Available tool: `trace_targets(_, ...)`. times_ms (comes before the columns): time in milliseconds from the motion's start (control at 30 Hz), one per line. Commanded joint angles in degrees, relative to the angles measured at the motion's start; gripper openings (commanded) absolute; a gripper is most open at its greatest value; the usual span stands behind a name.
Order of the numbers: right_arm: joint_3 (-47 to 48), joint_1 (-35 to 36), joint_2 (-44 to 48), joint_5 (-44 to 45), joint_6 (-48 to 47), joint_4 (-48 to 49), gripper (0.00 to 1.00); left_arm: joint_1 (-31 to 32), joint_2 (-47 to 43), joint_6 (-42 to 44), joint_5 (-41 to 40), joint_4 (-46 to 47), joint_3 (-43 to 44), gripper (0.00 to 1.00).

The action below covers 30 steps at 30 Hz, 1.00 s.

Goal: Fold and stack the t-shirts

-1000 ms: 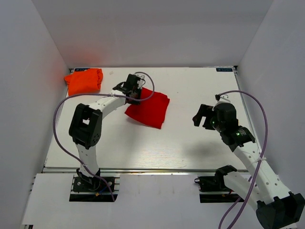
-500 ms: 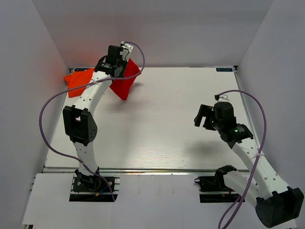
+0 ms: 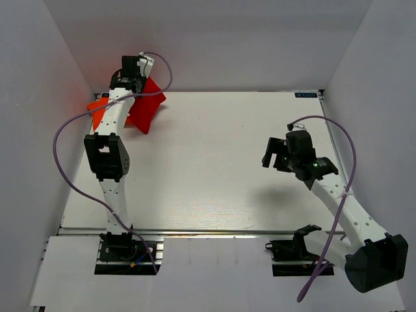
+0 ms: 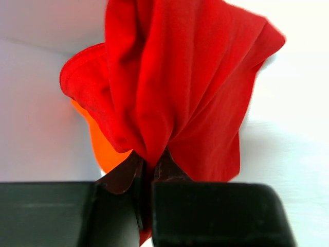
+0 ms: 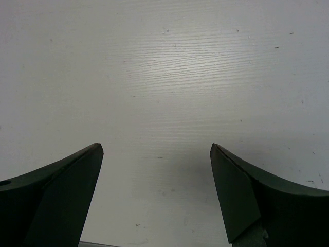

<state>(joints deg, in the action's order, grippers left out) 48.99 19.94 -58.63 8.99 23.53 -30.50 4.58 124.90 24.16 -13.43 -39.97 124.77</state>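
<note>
- While the left pincer is clamped on a gathered bunch of the red t-shirt, the shirt hangs from it in loose folds at the far left corner of the table
- In the left wrist view the pincer has its fingertips pressed together with red cloth squeezed between them; the red t-shirt fans out from that pinch, creased and uneven
- The orange t-shirt lies on the table in that same far left corner, close to the wall, partly hidden behind the arm and the red cloth; the left wrist view shows a patch of the orange t-shirt just beyond the red folds
- Whether the red shirt's lower edge touches the orange one or the table cannot be told
- The right pincer is well apart from both shirts, over the right half of the table, spread wide and gripping nothing
- In the right wrist view the pincer shows both dark fingers far apart, with only bare white table between them
</note>
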Motion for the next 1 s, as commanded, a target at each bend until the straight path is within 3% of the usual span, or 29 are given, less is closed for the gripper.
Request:
trace_targets(0, 2.69, 0.35, -2.10, -0.56, 0.11, -0.35, 0.90, -3.08, -1.94, -0.43, -1.16, 4.71, 3.20, 0.00)
trace_targets(533, 4.79, 0.18, -11.41, -4.16, 0.11, 5.97, 0.90, -14.86, 3.15, -6.94, 4.20, 16.58, 2.06, 0.00)
trace_targets(700, 5.85, 0.27, -12.91, -4.16, -0.06, 6.68, 0.90, -15.39, 6.84, -8.33, 2.72, 18.51, 2.06, 0.00)
trace_targets(767, 5.94, 0.18, -13.44, -4.33, 0.02, 7.03, 0.90, -15.91, 8.77, -9.57, -1.85, 19.22, 3.10, 0.04)
trace_targets(800, 6.03, 0.18, -13.61, -4.16, 0.11, 7.21, 0.90, -15.92, 9.56, -10.27, -4.12, 19.22, 3.98, 0.13)
trace_targets(833, 6.11, 0.36, -13.88, -4.16, 0.11, 7.12, 0.90, -15.92, 10.35, -11.32, -5.36, 19.22, 5.03, 0.35)
trace_targets(867, 6.29, 0.27, -14.49, -4.25, 0.20, 6.95, 0.90, -15.92, 11.06, -11.85, -5.90, 18.53, 5.83, 0.99)
trace_targets(967, 7.17, 0.18, -15.37, -5.21, -0.15, 5.54, 0.90, -15.92, 11.77, -12.74, -8.37, 17.99, 6.89, 1.00)
